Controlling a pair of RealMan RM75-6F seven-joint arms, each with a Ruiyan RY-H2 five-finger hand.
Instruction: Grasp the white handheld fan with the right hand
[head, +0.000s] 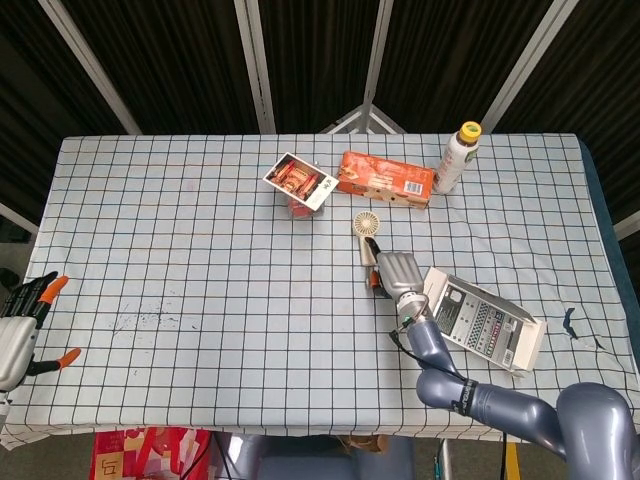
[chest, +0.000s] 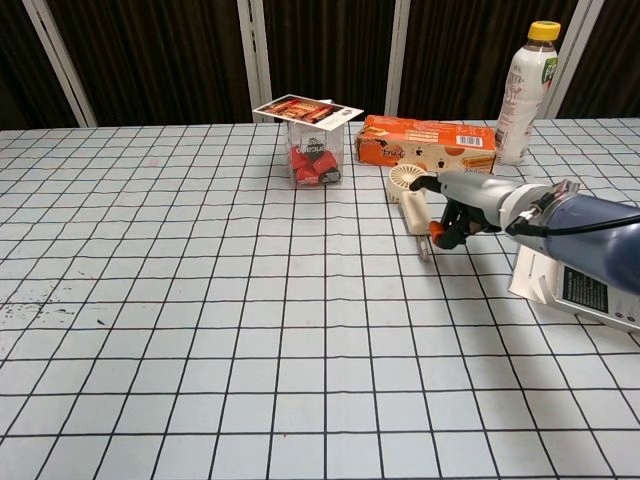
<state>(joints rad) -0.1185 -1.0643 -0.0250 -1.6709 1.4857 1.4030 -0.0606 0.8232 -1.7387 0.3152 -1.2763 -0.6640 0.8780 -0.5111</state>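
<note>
At the far left edge of the head view, the left hand (head: 18, 325), grey with orange fingertips, hangs off the table's corner with its fingers spread and nothing in them. The table wears one white tablecloth with a black grid (head: 180, 240). On it, going rightward, stand one clear plastic cube of red packets topped by a printed card (head: 299, 183), one flat orange carton (head: 385, 177) lying on its long side, and one white bottle with a yellow cap (head: 457, 156), upright. One white handheld fan (head: 366, 232) lies flat just in front of the carton, round head toward it, handle pointing at the robot. The right hand (head: 395, 271) rests at the handle's near end, fingers curled down around it (chest: 470, 207); whether they have truly closed on it cannot be told. To its right lies one white printed box (head: 487, 323). No writing is legible.
</note>
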